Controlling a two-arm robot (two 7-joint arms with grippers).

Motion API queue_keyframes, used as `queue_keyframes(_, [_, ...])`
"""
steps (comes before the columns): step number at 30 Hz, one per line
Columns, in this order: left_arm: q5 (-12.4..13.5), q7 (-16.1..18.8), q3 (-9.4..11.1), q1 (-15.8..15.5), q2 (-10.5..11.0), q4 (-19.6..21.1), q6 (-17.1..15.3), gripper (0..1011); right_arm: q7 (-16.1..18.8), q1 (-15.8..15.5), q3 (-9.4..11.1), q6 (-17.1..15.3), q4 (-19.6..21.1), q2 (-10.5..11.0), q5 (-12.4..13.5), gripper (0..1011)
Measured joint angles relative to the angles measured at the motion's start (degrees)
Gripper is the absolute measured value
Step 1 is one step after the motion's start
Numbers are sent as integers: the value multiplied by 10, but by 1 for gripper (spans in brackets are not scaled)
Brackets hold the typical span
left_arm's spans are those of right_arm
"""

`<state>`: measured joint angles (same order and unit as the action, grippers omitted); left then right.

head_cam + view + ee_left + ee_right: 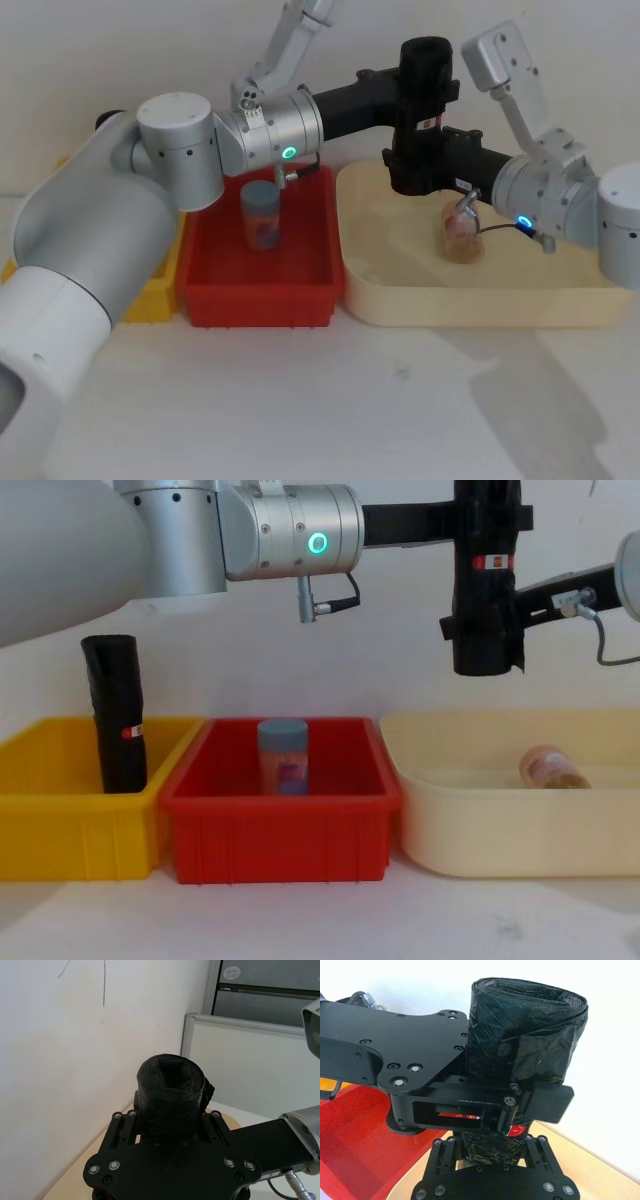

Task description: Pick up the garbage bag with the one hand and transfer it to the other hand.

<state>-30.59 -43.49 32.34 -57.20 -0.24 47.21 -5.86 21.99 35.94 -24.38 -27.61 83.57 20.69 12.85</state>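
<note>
Garbage bag [485, 590] upright in mid-air above cream tray [500, 850]. Left gripper [428, 92] opening around upper part near label; right gripper [425, 160] around lower part, prob. closed, hard to confirm. Roll looks light, firm, slick plastic — grip mid-body, squarely. Red bin [285, 825]: blue-lid jar [283, 756]. Cream tray: pink jar [552, 768] lying down. Yellow bin [70, 810]: 2nd roll [115, 712].

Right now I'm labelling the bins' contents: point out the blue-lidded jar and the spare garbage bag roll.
Blue-lidded jar [283, 757]: chest view, on its body, in the red bin.
Spare garbage bag roll [116, 710]: chest view, mid-roll, in the yellow bin.
</note>
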Motion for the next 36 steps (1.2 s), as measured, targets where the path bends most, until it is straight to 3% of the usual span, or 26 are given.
queue_keyframes(9, [0,0,0,0,0,0,0,720,-6,-1,5,-3,0,-1,-1,569])
queue_keyframes(18, [0,0,0,0,0,0,0,985,-31,-3,25,-22,-4,-3,-5,569])
queue_keyframes(30, [0,0,0,0,0,0,0,1001,-74,-3,72,-61,-29,-6,-4,572])
queue_keyframes(36, [0,0,0,0,0,0,0,1001,-90,0,95,-77,-46,-7,-1,754])
